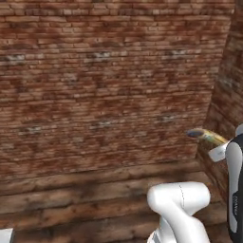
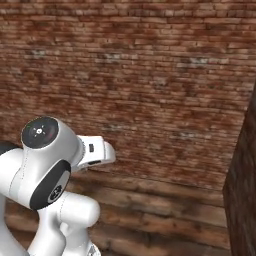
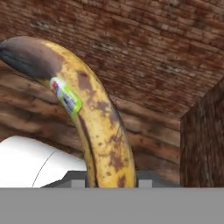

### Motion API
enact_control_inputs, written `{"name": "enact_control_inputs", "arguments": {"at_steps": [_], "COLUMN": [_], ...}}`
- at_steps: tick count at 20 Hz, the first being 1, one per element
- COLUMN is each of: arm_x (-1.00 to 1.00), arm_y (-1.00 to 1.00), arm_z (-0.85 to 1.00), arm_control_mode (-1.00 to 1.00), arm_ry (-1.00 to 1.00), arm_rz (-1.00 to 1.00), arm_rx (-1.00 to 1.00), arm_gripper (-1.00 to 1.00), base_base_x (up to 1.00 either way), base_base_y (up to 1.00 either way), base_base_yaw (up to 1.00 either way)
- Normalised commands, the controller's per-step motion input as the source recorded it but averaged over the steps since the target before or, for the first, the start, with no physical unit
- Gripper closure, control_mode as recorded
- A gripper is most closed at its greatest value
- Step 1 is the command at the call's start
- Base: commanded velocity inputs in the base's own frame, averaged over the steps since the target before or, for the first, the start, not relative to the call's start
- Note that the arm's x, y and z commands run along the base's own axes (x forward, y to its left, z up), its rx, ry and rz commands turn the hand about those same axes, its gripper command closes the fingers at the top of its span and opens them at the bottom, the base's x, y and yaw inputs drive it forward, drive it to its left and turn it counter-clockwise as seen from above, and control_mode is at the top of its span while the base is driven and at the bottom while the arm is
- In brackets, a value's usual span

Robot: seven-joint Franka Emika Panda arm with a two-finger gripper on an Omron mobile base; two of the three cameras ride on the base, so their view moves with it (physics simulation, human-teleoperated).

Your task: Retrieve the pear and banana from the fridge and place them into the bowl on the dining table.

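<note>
Banana (image 3: 94,118) clamped in gripper (image 3: 109,181), carried in the air.
Jaws closed tight on its lower end, one on each side; the fruit rises up from between them, spotted yellow-brown, small sticker (image 3: 65,98) near the dark upper tip. Left base view: banana tip pokes out beside the white arm (image 1: 182,209). Behind: plank floor (image 1: 95,199), then brick wall (image 1: 109,80).

Base views toward brick wall (image 1: 104,80)
</note>
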Motion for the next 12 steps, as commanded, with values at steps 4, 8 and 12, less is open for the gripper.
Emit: {"name": "enact_control_inputs", "arguments": {"at_steps": [4,8,12], "arm_x": [0.00,0.00,0.00], "arm_y": [0.00,0.00,0.00], "arm_z": [0.00,0.00,0.00], "arm_control_mode": [1.00,1.00,1.00], "arm_ry": [0.00,0.00,0.00], "arm_rz": [0.00,0.00,0.00], "arm_rx": [0.00,0.00,0.00], "arm_gripper": [1.00,1.00,1.00], "base_base_x": [1.00,1.00,1.00], "base_base_y": [0.18,0.10,0.10], "base_base_yaw": [0.44,0.50,0.50]}}
